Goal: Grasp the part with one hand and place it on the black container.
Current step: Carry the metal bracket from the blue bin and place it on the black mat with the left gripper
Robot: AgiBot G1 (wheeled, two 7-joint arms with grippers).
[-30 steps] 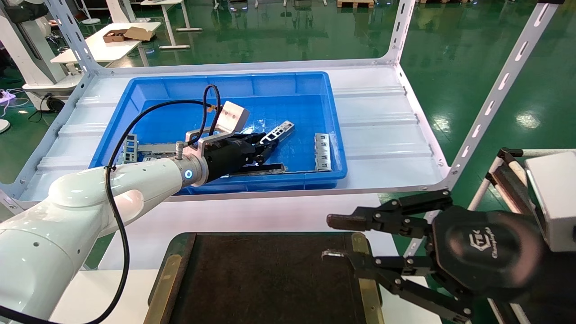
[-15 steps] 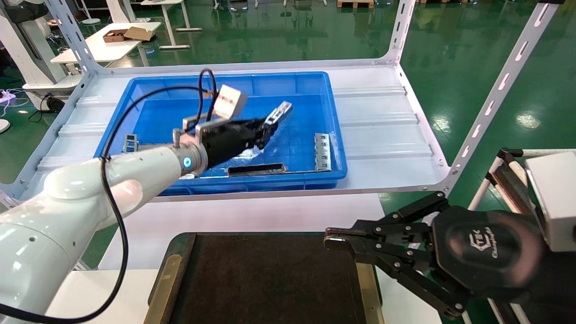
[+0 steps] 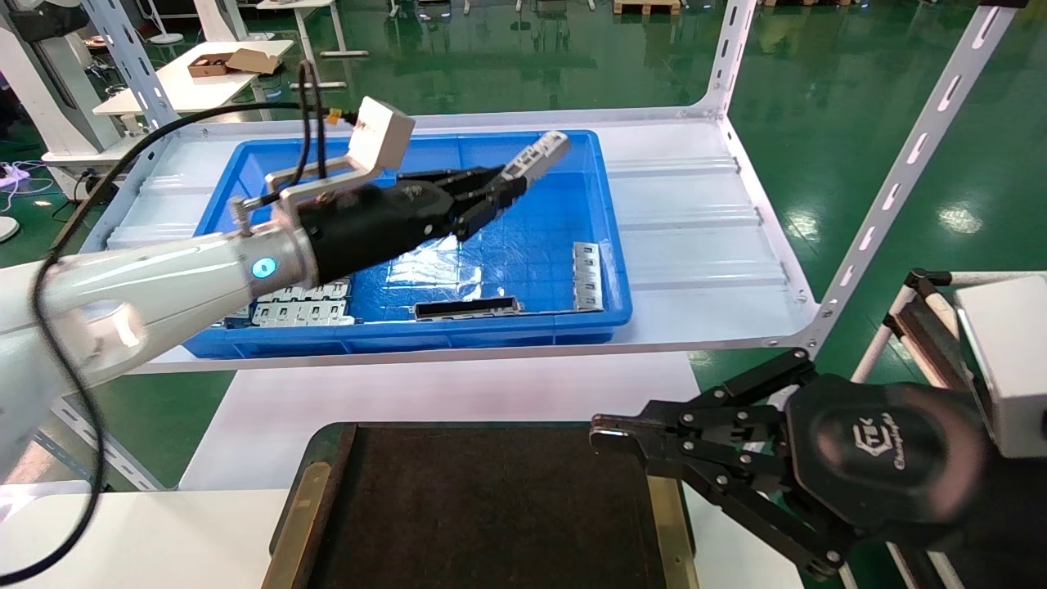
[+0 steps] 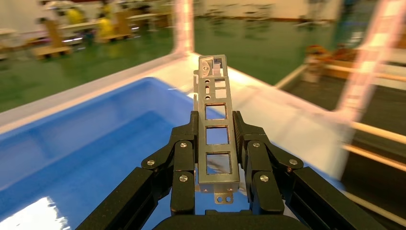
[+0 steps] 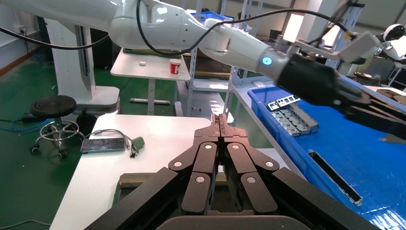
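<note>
The part, a narrow silver-grey strip with rectangular cutouts, is held in the air above the blue bin's far half. My left gripper is shut on its lower end. In the left wrist view the part stands out straight between the two fingers of the left gripper. The black container lies at the near edge, with brass-olive rails on both sides. My right gripper is shut with nothing in it and hovers by the container's right rail. Seen from its own wrist, the right gripper has its fingers pressed together.
The blue bin sits on a white shelf. It holds a dark narrow bar, a grey stamped plate and more plates at its near left. Slotted shelf posts rise at the right and back.
My left gripper has risen from the bin floor with the part, up and towards the far side. My right gripper went from open to shut.
</note>
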